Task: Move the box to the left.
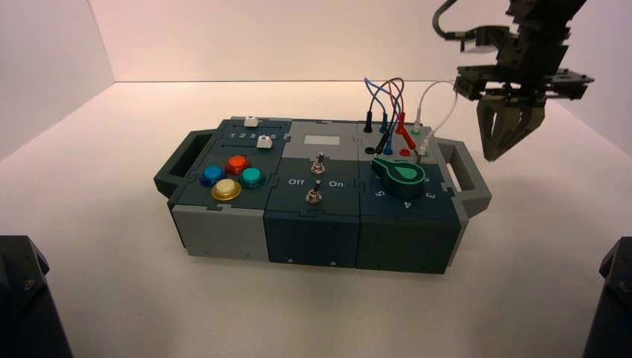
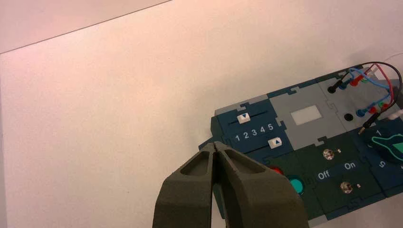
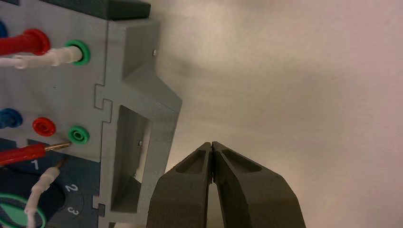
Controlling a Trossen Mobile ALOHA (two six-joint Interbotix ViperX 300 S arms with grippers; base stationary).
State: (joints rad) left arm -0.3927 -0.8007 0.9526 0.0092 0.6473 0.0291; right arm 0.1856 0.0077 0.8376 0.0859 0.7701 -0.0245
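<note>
The box (image 1: 313, 194), dark teal and grey, lies on the white table with coloured round buttons, toggle switches, a green dial and looped wires on top. My right gripper (image 1: 495, 153) is shut and empty. It is just right of the box's right handle (image 1: 466, 175), down at the table. In the right wrist view its tips (image 3: 211, 145) are close beside the grey handle (image 3: 138, 137), not touching it. My left gripper (image 2: 216, 146) is shut and empty, in front of the box's left end (image 2: 285, 102). It is out of the high view.
The box's left handle (image 1: 182, 160) faces open table on the left. Black blocks stand at the front left (image 1: 26, 298) and front right (image 1: 611, 298) corners. White walls close the table at the back and left.
</note>
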